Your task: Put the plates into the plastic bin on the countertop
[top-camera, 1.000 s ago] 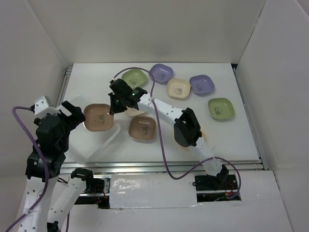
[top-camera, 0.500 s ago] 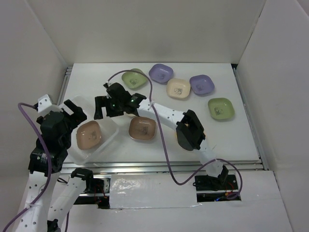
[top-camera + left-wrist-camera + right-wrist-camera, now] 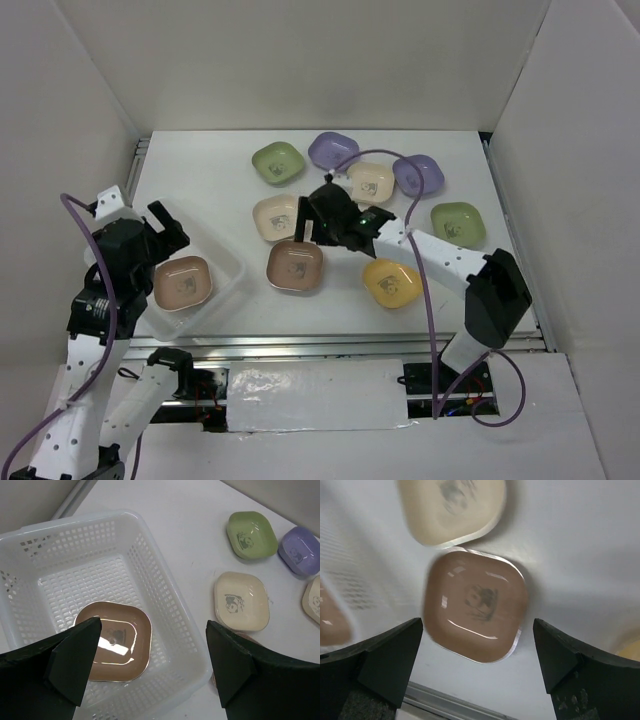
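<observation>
The plastic bin [image 3: 228, 272] stands at the left of the countertop [image 3: 200, 170] with one brown plate [image 3: 182, 283] lying flat in it. My left gripper [image 3: 170, 232] hovers open over the bin [image 3: 165, 605], above that brown plate [image 3: 115, 642]. My right gripper [image 3: 308, 228] is open and empty above a second brown plate [image 3: 294, 266], which lies between its fingers [image 3: 475, 605] in the right wrist view. Loose plates on the countertop: cream [image 3: 276, 217], green [image 3: 278, 163], purple [image 3: 333, 151], cream [image 3: 370, 183], purple [image 3: 418, 175], green [image 3: 458, 225], yellow [image 3: 391, 283].
White upright walls close in the left, back and right sides. A metal rail [image 3: 350, 343] runs along the countertop's front edge. The right arm's purple cable [image 3: 425, 300] loops over the right half.
The right gripper opened over the bin and let the brown plate drop in. It then swung right to above the other brown plate. The yellow plate has come into view.
</observation>
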Action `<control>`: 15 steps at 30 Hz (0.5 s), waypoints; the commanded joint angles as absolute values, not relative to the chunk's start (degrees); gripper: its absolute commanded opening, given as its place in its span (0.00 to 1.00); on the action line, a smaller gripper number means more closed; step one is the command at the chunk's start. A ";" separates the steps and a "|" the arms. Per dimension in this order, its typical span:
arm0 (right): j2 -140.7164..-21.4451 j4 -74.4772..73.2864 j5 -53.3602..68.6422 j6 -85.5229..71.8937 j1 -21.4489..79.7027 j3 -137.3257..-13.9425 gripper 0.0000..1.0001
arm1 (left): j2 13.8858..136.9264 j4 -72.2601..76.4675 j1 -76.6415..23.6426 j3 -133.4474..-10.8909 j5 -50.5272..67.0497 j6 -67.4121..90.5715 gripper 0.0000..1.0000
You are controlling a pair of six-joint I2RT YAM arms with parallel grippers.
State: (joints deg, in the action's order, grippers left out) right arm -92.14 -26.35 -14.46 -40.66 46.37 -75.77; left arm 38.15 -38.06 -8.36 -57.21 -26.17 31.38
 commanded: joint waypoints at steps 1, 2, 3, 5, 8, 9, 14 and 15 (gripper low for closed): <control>-94.21 -25.76 -16.79 -44.11 47.37 -67.42 0.99 | 38.41 -34.98 -8.09 -57.75 -23.12 29.01 0.99; -95.52 -24.27 -16.70 -45.17 47.29 -66.37 0.98 | 38.84 -34.72 -8.17 -57.74 -22.25 28.92 0.99; -96.15 -23.47 -16.09 -45.61 47.11 -65.49 0.97 | 39.11 -34.80 -8.17 -57.83 -21.71 28.65 0.99; -97.99 -21.45 -15.73 -46.75 47.02 -63.46 0.93 | 40.77 -35.24 -8.09 -58.09 -21.10 28.21 0.99; -100.27 -19.60 -15.91 -48.69 47.02 -61.70 0.84 | 42.71 -35.25 -8.09 -58.45 -18.99 27.42 0.99; -100.81 -19.16 -16.08 -49.13 47.02 -61.00 0.82 | 43.06 -35.24 -8.09 -58.53 -18.55 27.16 0.99; -101.69 -14.51 -14.77 -51.06 46.67 -57.58 0.29 | 44.12 -34.89 -8.09 -58.36 -16.44 26.46 0.99; -100.99 -14.07 -14.94 -51.41 46.76 -57.31 0.18 | 44.30 -34.72 -8.09 -58.36 -16.00 26.46 0.99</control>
State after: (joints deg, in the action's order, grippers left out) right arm -101.38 -18.50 -14.20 -48.84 46.72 -59.18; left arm 44.71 -37.39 -8.36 -57.23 -18.11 28.27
